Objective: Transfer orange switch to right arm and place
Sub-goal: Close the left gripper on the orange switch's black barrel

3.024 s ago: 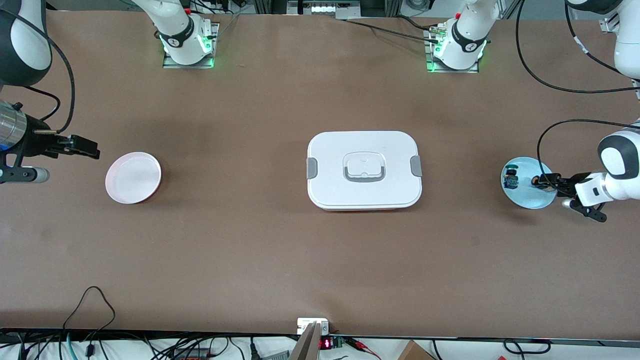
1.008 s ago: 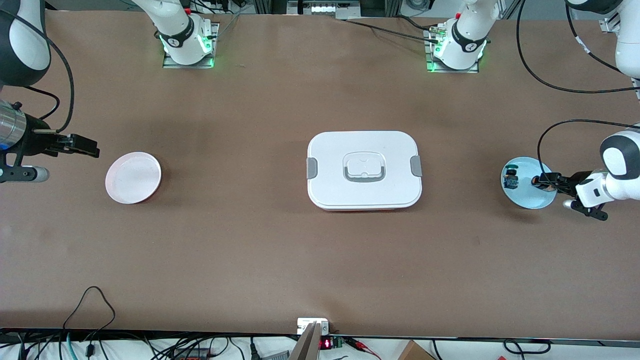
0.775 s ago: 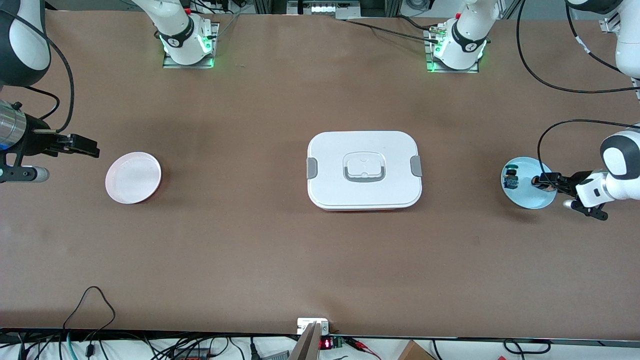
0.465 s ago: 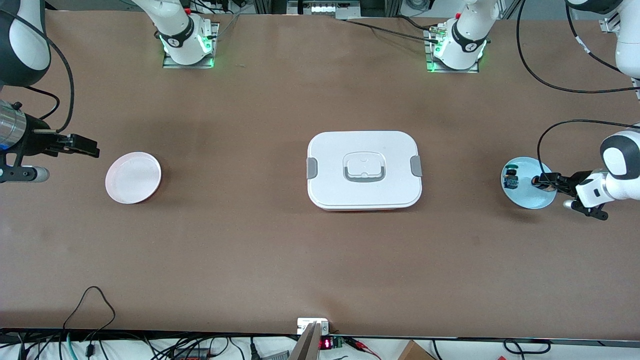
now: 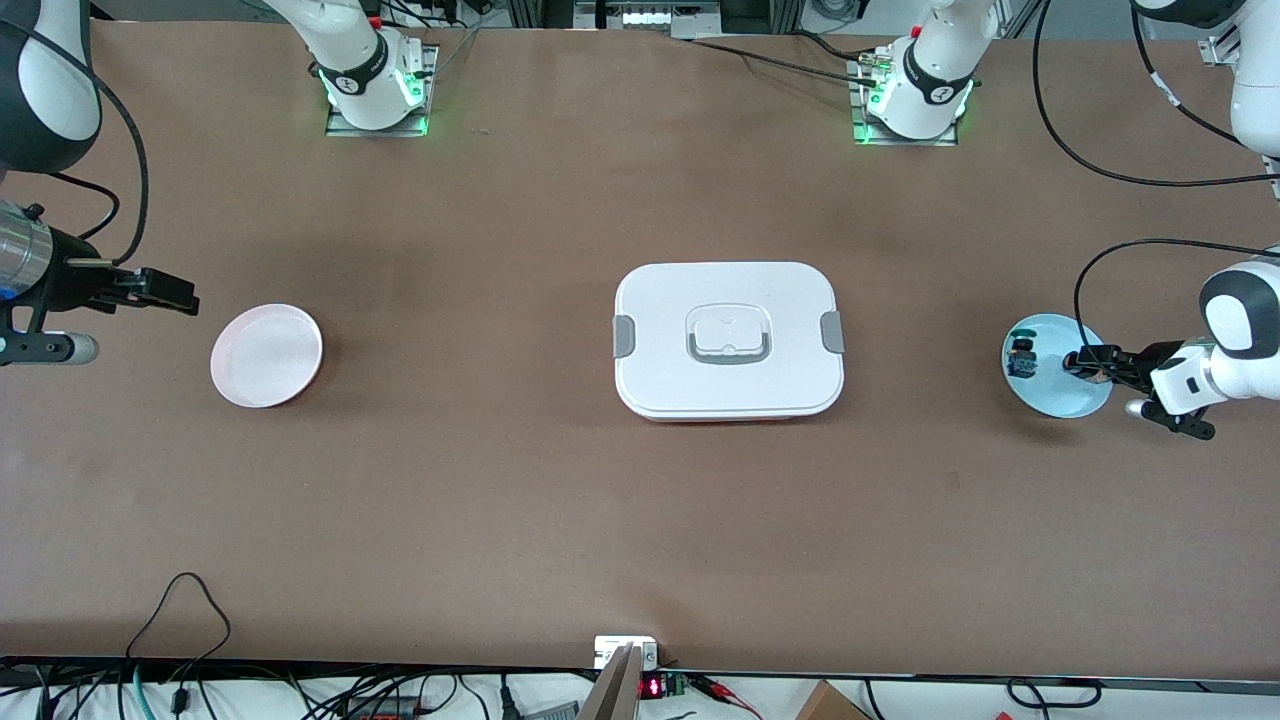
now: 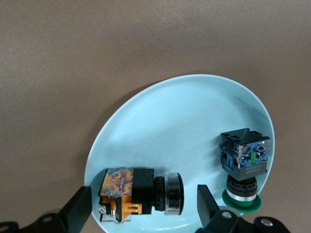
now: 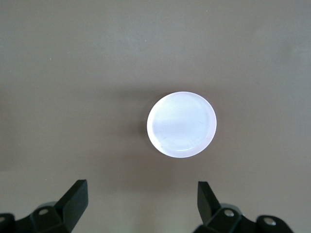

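Observation:
The orange switch point(image 6: 127, 193), with an orange body and a black and silver top, lies on its side on the light blue plate point(image 6: 180, 121), near the rim. My left gripper point(image 6: 144, 200) is low over this plate point(image 5: 1050, 395) at the left arm's end of the table. Its fingers are open and stand on either side of the switch, with a small gap at each end. In the front view the left gripper point(image 5: 1078, 361) hides most of the switch. My right gripper point(image 5: 188, 299) is open and empty. It waits above the table beside the pink plate point(image 5: 266, 355).
A blue switch with a green top point(image 6: 244, 162) lies on its side on the same blue plate, toward the table's middle point(image 5: 1021, 357). A white lidded box point(image 5: 728, 340) sits mid-table. The pink plate point(image 7: 181, 124) is empty. Cables run along the table's edge nearest the front camera.
Since three seconds ago my left gripper has shifted slightly around the orange switch. Nothing has visibly moved in the last second. The right arm has not moved.

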